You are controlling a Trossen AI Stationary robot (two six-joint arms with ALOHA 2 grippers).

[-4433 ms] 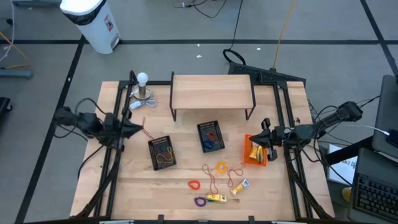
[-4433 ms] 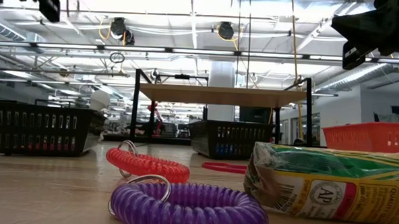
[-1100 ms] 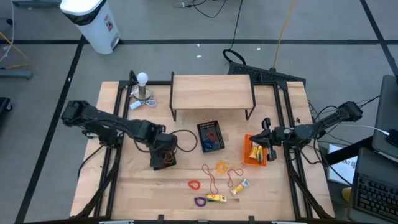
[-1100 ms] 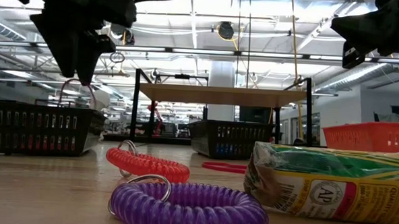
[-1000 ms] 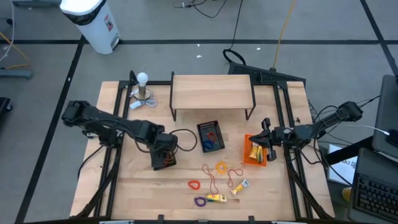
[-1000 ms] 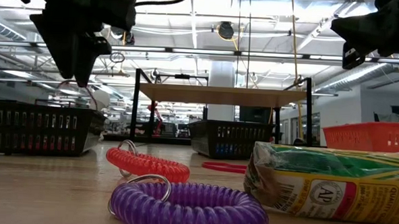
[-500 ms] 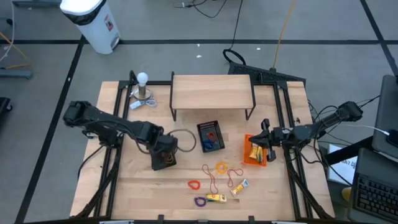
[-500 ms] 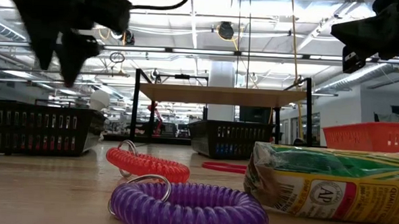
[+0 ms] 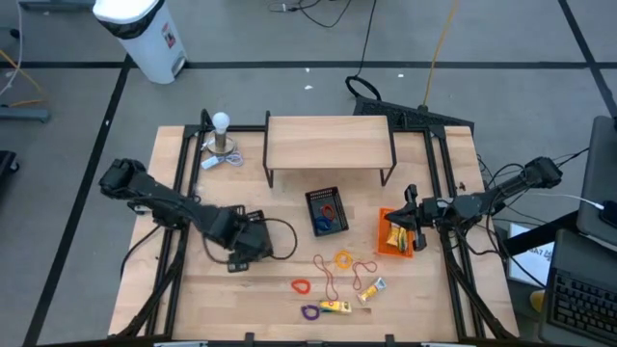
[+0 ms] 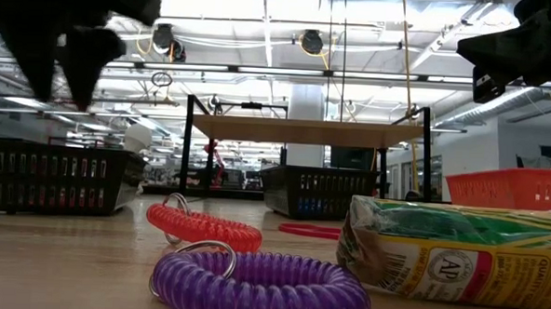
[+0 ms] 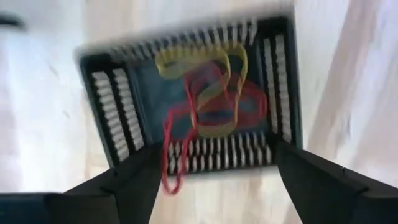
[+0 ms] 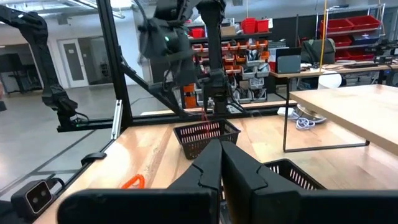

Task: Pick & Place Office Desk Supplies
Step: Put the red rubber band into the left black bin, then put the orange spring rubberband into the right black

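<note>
Table front, 6 o'clock: purple coil wrist loop nearest the low camera; yellow packet just beside it at 3 o'clock, lying flat; red coil loop just behind the purple one.

Mid-table, loose: orange coil loop, thin red elastic loop, and a second yellow tube, scattered near one another on the wooden table.

Left of centre, 9 o'clock: left gripper hanging directly over the left black mesh basket, fingers released and spread wide, nothing between them; basket holds yellow and red elastic bands, one red band trailing over its rim.

Centre: second black mesh basket holding red and blue loops.

Right, 3 o'clock: orange bin containing yellow packets; right gripper waiting just beside it, fingers clenched together, holding nothing.

Far edge, 12 o'clock: raised wooden shelf on black legs; ball-topped metal stand at 11 o'clock; white loop lying beside the stand.
</note>
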